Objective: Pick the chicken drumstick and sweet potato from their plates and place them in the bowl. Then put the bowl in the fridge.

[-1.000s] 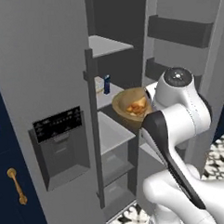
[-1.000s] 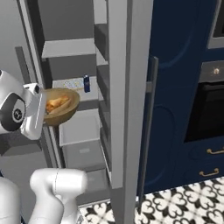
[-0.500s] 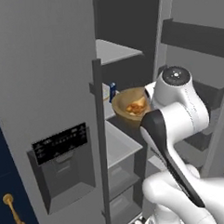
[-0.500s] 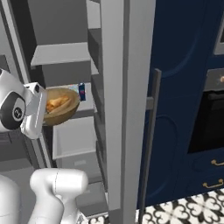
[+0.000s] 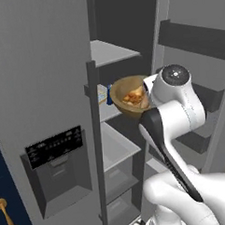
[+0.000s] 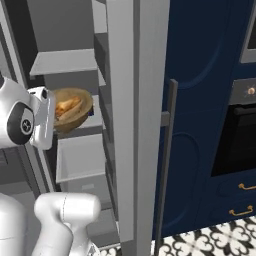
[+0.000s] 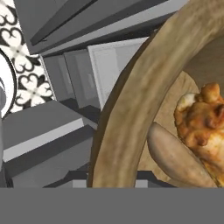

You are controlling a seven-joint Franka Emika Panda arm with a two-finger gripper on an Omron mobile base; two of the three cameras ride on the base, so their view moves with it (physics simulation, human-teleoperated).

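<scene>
- Gripper (image 7: 116,186) clamped tight on thick rim of bowl (image 5: 128,103).
- Bowl held aloft in front of open fridge (image 5: 47,89).
- Chicken drumstick (image 7: 203,124) and sweet potato (image 7: 175,157) inside bowl, touching.

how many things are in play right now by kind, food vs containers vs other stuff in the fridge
food: 2, drumstick and sweet potato
containers: 1, bowl
other items on the fridge shelf: 2, a small blue item and a white item
total: 5
</scene>
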